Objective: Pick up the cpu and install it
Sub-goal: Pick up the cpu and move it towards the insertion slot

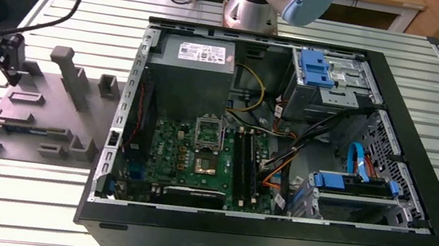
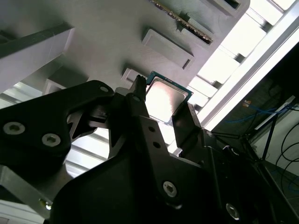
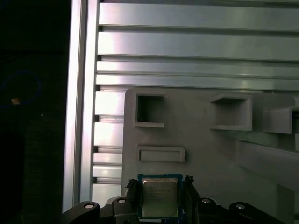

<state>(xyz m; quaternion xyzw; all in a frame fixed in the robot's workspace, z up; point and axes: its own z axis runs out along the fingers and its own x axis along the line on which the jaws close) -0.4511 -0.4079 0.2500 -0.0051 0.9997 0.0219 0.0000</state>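
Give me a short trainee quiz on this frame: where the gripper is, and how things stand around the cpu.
1. True or false: the computer case lies open, with its motherboard showing.
2. In the exterior view, the gripper is: A) over the grey tray at the exterior view's left; B) inside the computer case; C) over the motherboard.
3. Fill in: in both wrist views, the square chip right at the gripper is the ____.

Key: 1 true; 2 A; 3 cpu.
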